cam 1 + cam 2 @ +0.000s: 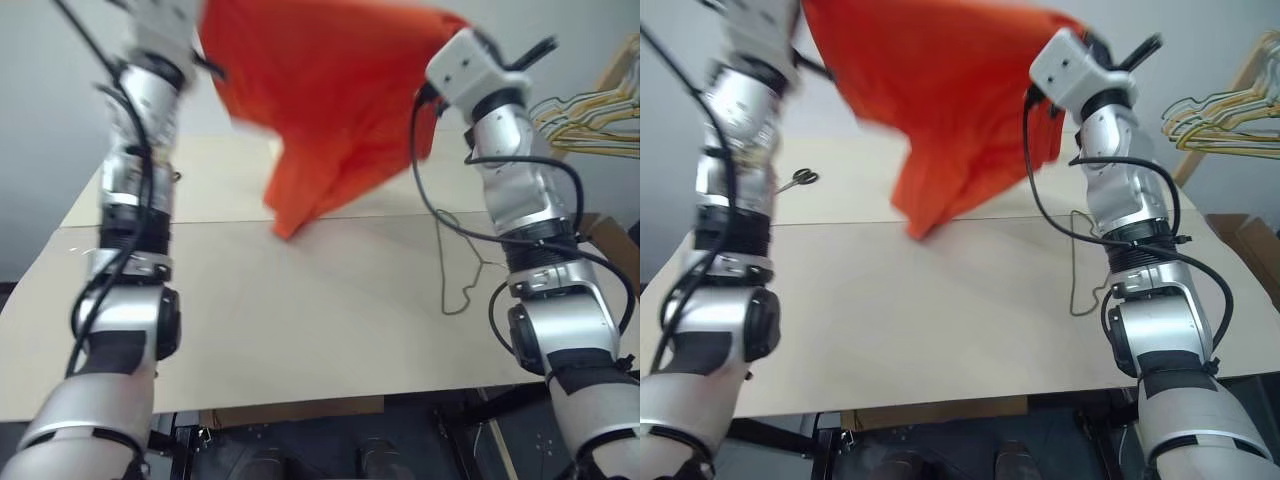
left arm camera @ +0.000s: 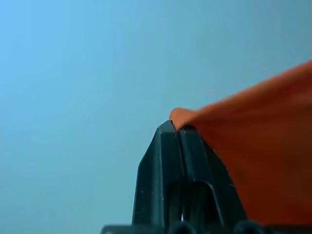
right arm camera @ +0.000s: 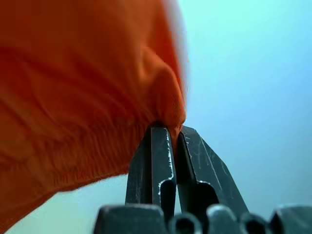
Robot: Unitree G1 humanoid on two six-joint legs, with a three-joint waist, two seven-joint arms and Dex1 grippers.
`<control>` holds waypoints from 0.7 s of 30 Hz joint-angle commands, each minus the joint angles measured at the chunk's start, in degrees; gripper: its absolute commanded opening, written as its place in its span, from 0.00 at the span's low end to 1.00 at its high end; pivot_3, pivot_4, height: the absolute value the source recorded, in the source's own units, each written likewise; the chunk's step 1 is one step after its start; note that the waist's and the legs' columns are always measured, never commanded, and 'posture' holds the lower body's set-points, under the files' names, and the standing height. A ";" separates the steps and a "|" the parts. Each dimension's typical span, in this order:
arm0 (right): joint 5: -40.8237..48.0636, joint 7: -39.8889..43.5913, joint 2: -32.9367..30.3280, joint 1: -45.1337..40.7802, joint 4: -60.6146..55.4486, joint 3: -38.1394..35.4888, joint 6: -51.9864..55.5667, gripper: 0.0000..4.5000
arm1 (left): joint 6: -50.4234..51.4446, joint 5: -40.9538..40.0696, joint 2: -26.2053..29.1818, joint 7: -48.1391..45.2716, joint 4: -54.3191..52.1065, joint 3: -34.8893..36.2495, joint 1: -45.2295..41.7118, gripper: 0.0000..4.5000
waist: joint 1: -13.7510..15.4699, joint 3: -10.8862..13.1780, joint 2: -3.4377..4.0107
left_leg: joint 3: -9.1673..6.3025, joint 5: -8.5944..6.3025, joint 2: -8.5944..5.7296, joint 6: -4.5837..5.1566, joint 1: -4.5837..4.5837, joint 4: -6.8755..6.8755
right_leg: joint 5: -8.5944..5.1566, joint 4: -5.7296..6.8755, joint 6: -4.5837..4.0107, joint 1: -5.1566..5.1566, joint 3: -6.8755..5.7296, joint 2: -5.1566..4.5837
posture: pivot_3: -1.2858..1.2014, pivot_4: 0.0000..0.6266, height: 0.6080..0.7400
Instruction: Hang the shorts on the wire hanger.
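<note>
Hanging blurred between both raised arms, the shorts [image 1: 330,110] run past the frame top. Left gripper [image 2: 176,127] and right gripper [image 3: 168,130] each pinch an edge. Wire hanger [image 1: 462,268] lies at four o'clock, partly behind the right arm.

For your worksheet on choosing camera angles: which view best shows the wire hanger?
Left eye view: the wire hanger lies on the table beside the right arm. Right eye view hides more of it behind that arm.
</note>
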 commanded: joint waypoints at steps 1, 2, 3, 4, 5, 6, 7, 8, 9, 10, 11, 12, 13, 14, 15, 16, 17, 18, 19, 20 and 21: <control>0.65 1.67 -1.93 7.51 -6.42 -0.95 -1.98 0.00 | 2.56 -6.16 5.01 -11.00 -8.74 1.76 9.20 0.00 | -1.33 -0.27 0.03 | -0.03 -0.05 -0.13 0.09 0.22 -0.35 | 0.00 0.06 0.00 0.03 0.03 -0.10 | 0.53 0.00 1.00; 0.36 3.34 -2.47 10.45 -8.36 0.02 -2.63 0.00 | 2.80 -8.21 6.75 -15.72 -11.83 1.42 13.08 0.00 | -1.90 -0.30 0.06 | -0.06 -0.14 -0.27 0.24 0.26 -0.36 | 0.00 0.06 0.00 0.07 0.04 -0.18 | 0.53 0.00 1.00; 0.11 4.47 -2.79 12.38 -9.72 0.55 -3.03 0.00 | 2.98 -9.67 7.91 -18.71 -14.03 1.26 15.69 0.00 | -2.42 -0.30 0.06 | -0.11 -0.17 -0.42 0.29 0.26 -0.39 | 0.00 -0.05 0.01 0.10 0.05 -0.28 | 0.53 0.00 1.00; 0.57 6.99 -3.35 15.32 -11.21 1.46 -4.27 0.00 | 5.12 -12.43 9.77 -23.52 -17.52 1.13 20.01 0.00 | -2.90 -0.29 0.07 | -0.10 -0.24 -0.51 0.41 0.21 -0.37 | 0.00 -0.25 0.01 0.21 0.09 -0.30 | 0.53 0.00 1.00; 0.68 9.36 -4.02 18.30 -12.88 2.57 -5.64 0.00 | 4.52 -14.07 11.89 -27.93 -20.12 0.97 24.60 0.00 | -3.26 -0.24 0.09 | -0.09 -0.26 -0.57 0.46 0.10 -0.22 | 0.00 -0.38 0.03 0.26 0.10 -0.31 | 0.53 0.00 1.00; 0.15 12.03 -5.40 21.54 -14.38 4.47 -8.16 0.00 | 8.21 -16.80 14.03 -32.29 -23.68 1.13 29.60 0.00 | -3.52 -0.17 0.14 | -0.08 -0.23 -0.64 0.50 0.00 0.09 | 0.03 -0.46 0.09 0.35 0.14 -0.33 | 0.53 0.00 1.00; -0.87 13.76 -6.70 24.41 -15.54 6.24 -10.93 0.00 | 8.82 -18.23 16.33 -36.58 -26.13 0.98 34.33 0.00 | -3.62 -0.07 0.17 | -0.05 -0.25 -0.61 0.53 -0.07 0.44 | 0.01 -0.70 0.11 0.57 0.14 -0.31 | 0.53 0.00 1.00; -1.52 15.61 -7.79 26.53 -16.21 7.82 -12.88 0.00 | 8.78 -18.44 18.27 -39.47 -27.75 0.74 38.17 0.00 | -3.74 0.02 0.18 | -0.03 -0.26 -0.56 0.56 0.00 0.67 | -0.04 -0.88 0.20 0.89 0.12 -0.28 | 0.53 0.00 1.00; -1.86 16.81 -8.41 27.72 -16.52 8.64 -14.06 0.00 | 8.98 -18.55 19.48 -41.13 -28.85 0.65 40.47 0.00 | -3.67 0.10 0.21 | 0.01 -0.22 -0.54 0.58 0.12 0.75 | -0.06 -1.03 0.34 1.12 0.12 -0.26 | 0.53 0.00 1.00; -2.74 18.42 -9.71 29.50 -16.74 10.31 -16.42 0.00 | 9.76 -18.79 21.82 -44.31 -30.47 0.22 44.63 0.00 | -3.49 0.35 0.22 | 0.07 -0.15 -0.51 0.57 0.37 0.80 | -0.07 -1.28 0.58 1.51 0.11 -0.24 | 0.53 0.00 1.00; -3.34 19.56 -10.55 30.63 -16.83 11.36 -18.04 0.00 | 10.82 -19.11 23.33 -46.44 -31.70 0.08 47.38 0.00 | -3.32 0.45 0.24 | 0.08 -0.17 -0.51 0.73 0.83 0.76 | -0.04 -1.40 0.64 1.96 0.11 -0.24 | 0.53 0.00 1.00; -2.92 24.45 -12.61 32.51 -17.66 13.38 -20.03 0.00 | 13.18 -19.21 25.72 -49.27 -33.10 -0.50 51.54 0.00 | -3.12 0.52 0.29 | 0.15 -0.41 -0.46 1.13 1.32 0.66 | -0.04 -1.42 0.64 2.34 0.18 -0.22 | 0.53 0.00 1.00; -2.46 28.96 -14.89 34.14 -18.54 15.31 -22.90 0.00 | 13.62 -18.88 28.15 -52.42 -33.98 -1.05 55.42 0.00 | -2.71 0.69 0.48 | 0.14 -0.43 -0.44 1.16 1.99 0.49 | -0.06 -1.44 0.63 3.00 0.18 -0.20 | 0.53 0.00 1.00; -0.42 33.40 -16.54 35.75 -19.99 16.16 -23.98 0.00 | 13.18 -17.55 30.09 -53.98 -34.63 -1.39 58.22 0.00 | -2.23 0.80 0.60 | 0.16 -0.49 -0.33 1.24 2.69 0.38 | -0.11 -1.59 0.62 3.72 0.18 -0.10 | 0.53 0.00 1.00; 1.92 37.47 -18.00 37.40 -21.82 16.46 -24.34 0.00 | 14.79 -17.08 31.48 -54.62 -35.78 -1.36 60.44 0.00 | -1.66 0.89 0.59 | 0.21 -0.52 -0.26 1.27 3.29 0.15 | -0.24 -1.70 0.61 4.22 0.17 -0.10 | 0.54 0.00 1.00; 3.01 39.64 -19.04 38.33 -23.40 16.32 -24.75 0.00 | 16.46 -17.42 32.72 -55.54 -36.87 -1.07 62.11 0.00 | -1.36 0.96 0.54 | 0.24 -0.52 -0.25 1.27 3.73 -0.02 | -0.39 -1.74 0.68 4.63 0.21 -0.10 | 0.54 0.00 1.00; 4.07 41.70 -19.87 39.05 -24.85 15.83 -24.59 0.00 | 17.08 -17.26 34.43 -57.11 -37.98 -0.87 64.09 0.00 | -0.69 1.02 0.49 | 0.22 -0.53 -0.21 1.28 3.87 -0.05 | -0.49 -1.73 0.71 4.78 0.18 -0.10 | 0.54 0.00 1.00; 5.30 44.15 -20.67 39.72 -26.41 15.26 -23.79 0.00 | 18.10 -17.43 35.96 -58.70 -39.20 -0.57 65.99 0.00 | -0.11 1.05 0.44 | 0.21 -0.54 -0.17 1.29 3.85 -0.05 | -0.46 -1.68 0.59 4.73 0.16 -0.10 | 0.54 0.00 1.00; 6.05 45.86 -21.03 40.13 -27.46 14.81 -23.08 0.00 | 18.44 -17.46 36.99 -59.77 -39.89 -0.35 67.26 0.00 | 0.13 1.04 0.40 | 0.21 -0.54 -0.17 1.28 3.74 -0.04 | -0.44 -1.66 0.56 4.57 0.17 -0.10 | 0.54 0.00 1.00; 7.73 48.80 -22.51 40.86 -29.18 14.59 -23.42 0.00 | 19.16 -17.55 38.33 -61.17 -40.95 -0.08 69.20 0.00 | 0.45 1.03 0.38 | 0.25 -0.54 -0.19 1.27 3.54 -0.03 | -0.41 -1.57 0.53 4.27 0.23 -0.11 | 0.54 0.00 1.00; 9.21 51.10 -23.54 41.58 -30.78 14.32 -23.28 0.00 | 19.97 -17.53 39.44 -62.18 -41.88 0.13 70.90 0.00 | 0.90 1.03 0.38 | 0.31 -0.54 -0.20 1.26 3.34 -0.03 | -0.38 -1.51 0.51 4.04 0.29 -0.13 | 0.53 0.00 1.00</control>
